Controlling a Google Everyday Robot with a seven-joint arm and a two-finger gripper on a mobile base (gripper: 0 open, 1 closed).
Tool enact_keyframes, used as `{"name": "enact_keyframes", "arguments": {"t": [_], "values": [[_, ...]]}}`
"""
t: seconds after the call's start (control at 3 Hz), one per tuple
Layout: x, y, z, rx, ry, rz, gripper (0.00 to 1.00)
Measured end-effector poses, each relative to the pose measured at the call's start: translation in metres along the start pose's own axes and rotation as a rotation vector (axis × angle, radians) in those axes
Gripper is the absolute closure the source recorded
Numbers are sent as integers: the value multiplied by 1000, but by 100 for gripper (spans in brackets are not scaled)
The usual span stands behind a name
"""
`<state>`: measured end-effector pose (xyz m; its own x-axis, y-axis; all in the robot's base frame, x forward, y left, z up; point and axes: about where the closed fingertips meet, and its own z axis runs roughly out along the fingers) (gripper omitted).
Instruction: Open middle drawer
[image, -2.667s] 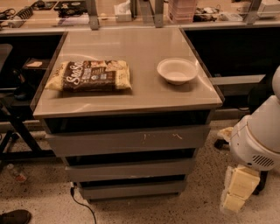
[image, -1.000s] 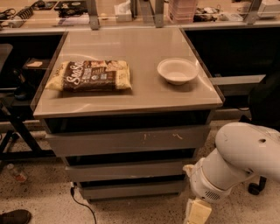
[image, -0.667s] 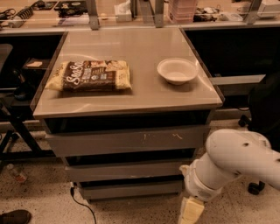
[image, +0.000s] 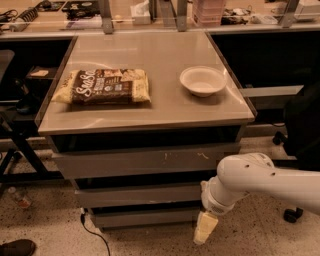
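The grey cabinet has three drawer fronts stacked under its top. The middle drawer (image: 140, 194) has a plain grey front and sits closed, between the larger scratched top front (image: 145, 161) and the narrow bottom front (image: 145, 217). My gripper (image: 204, 228) hangs from the white arm (image: 250, 180) at the lower right. It sits just right of the bottom front's right end and a little below the middle drawer's right end.
On the cabinet top (image: 150, 110) lie a brown snack bag (image: 102, 86) at the left and a white bowl (image: 202, 80) at the right. A black cable (image: 92, 232) trails on the floor at the left. A chair base (image: 292, 212) stands at the right.
The arm has swung in from the right and down toward the cabinet's front. My gripper has moved left to the right end of the lower drawers. The drawers have not moved.
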<state>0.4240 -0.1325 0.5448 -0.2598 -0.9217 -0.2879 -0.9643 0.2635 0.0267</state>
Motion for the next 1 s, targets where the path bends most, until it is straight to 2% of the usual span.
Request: {"name": "enact_keyframes", "arguments": {"t": [0.33, 0.67, 1.0], "values": [[0, 0, 0, 0, 0, 0, 0], [-12, -16, 53, -16, -10, -31, 0], [-12, -16, 53, -16, -10, -31, 0]]}}
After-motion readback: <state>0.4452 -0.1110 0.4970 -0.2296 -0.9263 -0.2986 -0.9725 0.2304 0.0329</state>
